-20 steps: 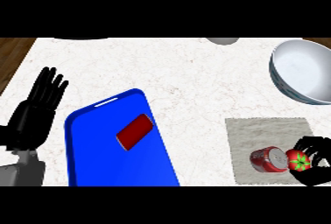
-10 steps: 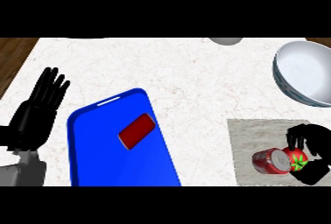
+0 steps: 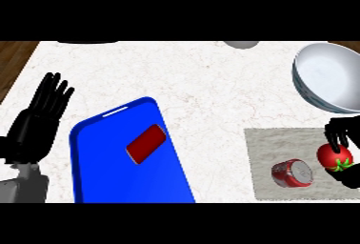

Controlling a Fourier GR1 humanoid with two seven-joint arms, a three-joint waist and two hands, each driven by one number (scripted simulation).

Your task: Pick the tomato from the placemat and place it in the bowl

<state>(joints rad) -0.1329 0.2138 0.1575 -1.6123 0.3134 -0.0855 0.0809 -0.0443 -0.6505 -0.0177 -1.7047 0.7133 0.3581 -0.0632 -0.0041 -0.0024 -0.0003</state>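
Note:
A red tomato (image 3: 333, 156) with a green stem is held at the right edge of the head view, over the grey placemat (image 3: 281, 147). My right hand (image 3: 341, 136) is shut on the tomato, fingers curled over its top and thumb below. The white bowl (image 3: 316, 81) stands behind the placemat at the upper right, apart from the hand. My left hand (image 3: 35, 124) rests open at the left edge, fingers up.
A red can (image 3: 293, 173) stands upright on the placemat, just left of the tomato. A blue cutting board (image 3: 105, 157) with a red block (image 3: 146, 143) on it fills the lower middle. A grey object (image 3: 241, 44) sits at the counter's far edge.
My right hand has carried the tomato up and to the right, away from the red can. The left hand has stayed still.

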